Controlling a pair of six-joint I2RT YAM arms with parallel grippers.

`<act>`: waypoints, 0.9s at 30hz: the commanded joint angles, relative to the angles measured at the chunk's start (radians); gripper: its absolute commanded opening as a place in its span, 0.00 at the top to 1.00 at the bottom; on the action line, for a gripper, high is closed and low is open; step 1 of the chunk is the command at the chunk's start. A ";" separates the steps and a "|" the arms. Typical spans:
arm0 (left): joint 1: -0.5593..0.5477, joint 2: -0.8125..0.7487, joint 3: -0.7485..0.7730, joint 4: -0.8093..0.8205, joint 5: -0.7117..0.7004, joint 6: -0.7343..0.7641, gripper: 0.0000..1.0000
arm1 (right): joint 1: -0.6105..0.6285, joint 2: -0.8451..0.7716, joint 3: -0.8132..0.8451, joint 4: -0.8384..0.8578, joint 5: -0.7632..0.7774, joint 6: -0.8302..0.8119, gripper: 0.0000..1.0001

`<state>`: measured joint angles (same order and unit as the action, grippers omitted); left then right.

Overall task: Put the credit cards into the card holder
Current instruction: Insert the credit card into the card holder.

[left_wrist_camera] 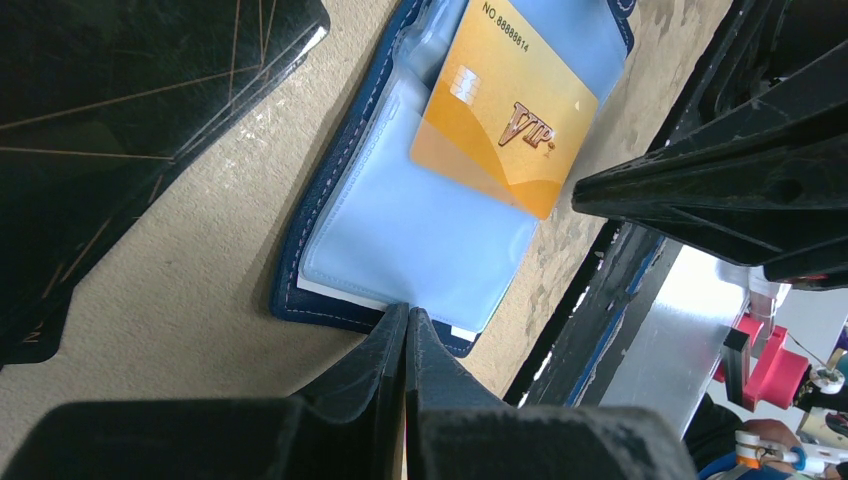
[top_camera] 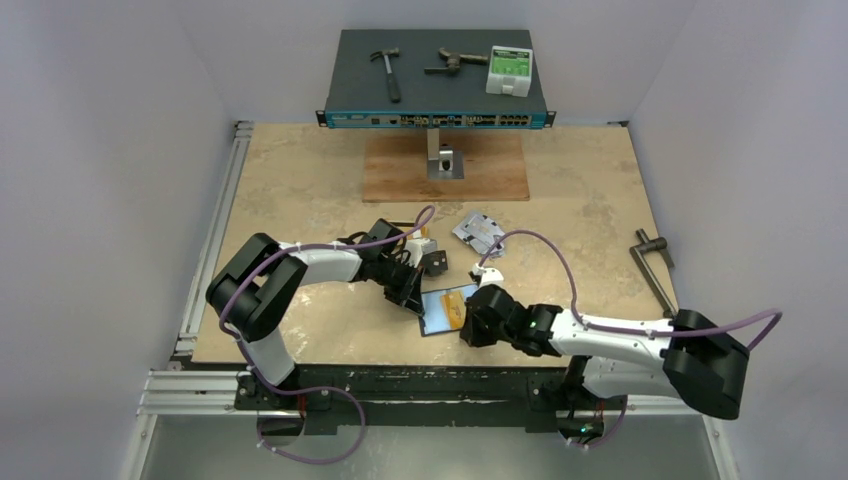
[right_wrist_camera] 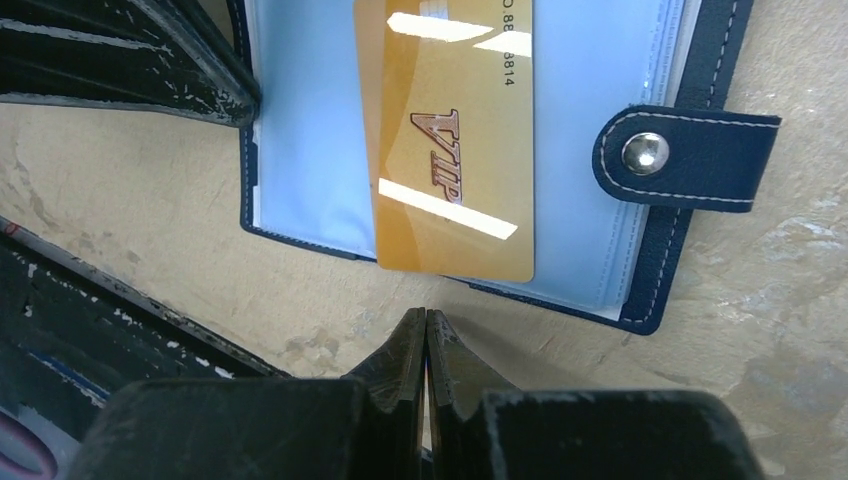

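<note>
From the top camera, we see the card holder (top_camera: 435, 322) lying open on the table at the lower centre of the frame, with a gold card (top_camera: 456, 303) on it. The left gripper (top_camera: 414, 301) meets it from the left and the right gripper (top_camera: 469, 320) from the lower right. A small heap of silver-grey cards (top_camera: 478, 232) lies above them, well apart.

In the left wrist view, the left jaws are clenched, their tips together at the holder's lower edge. We cannot tell whether they press on the plastic sleeve or merely touch it. The gold card lies tilted across the pale blue sleeves at upper centre. A black card (left_wrist_camera: 110, 120) fills the upper left.

In the right wrist view, the right jaws are clenched on nothing, just below the gold card's overhanging lower edge and apart from it. The snap tab (right_wrist_camera: 690, 158) sticks out at the right.
</note>
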<state>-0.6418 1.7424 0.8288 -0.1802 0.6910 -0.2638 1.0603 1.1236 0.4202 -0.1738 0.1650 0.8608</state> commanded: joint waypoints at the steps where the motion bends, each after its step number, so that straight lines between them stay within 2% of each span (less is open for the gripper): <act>1: -0.002 -0.024 0.003 -0.013 -0.046 0.041 1.00 | 0.007 0.052 0.024 0.073 0.001 -0.002 0.99; 27: -0.001 -0.031 -0.003 -0.008 -0.029 0.047 1.00 | 0.006 0.171 0.117 0.150 -0.001 -0.040 1.00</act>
<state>-0.6430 1.7386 0.8288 -0.1818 0.6872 -0.2478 1.0607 1.2896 0.4904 -0.0811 0.1619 0.8368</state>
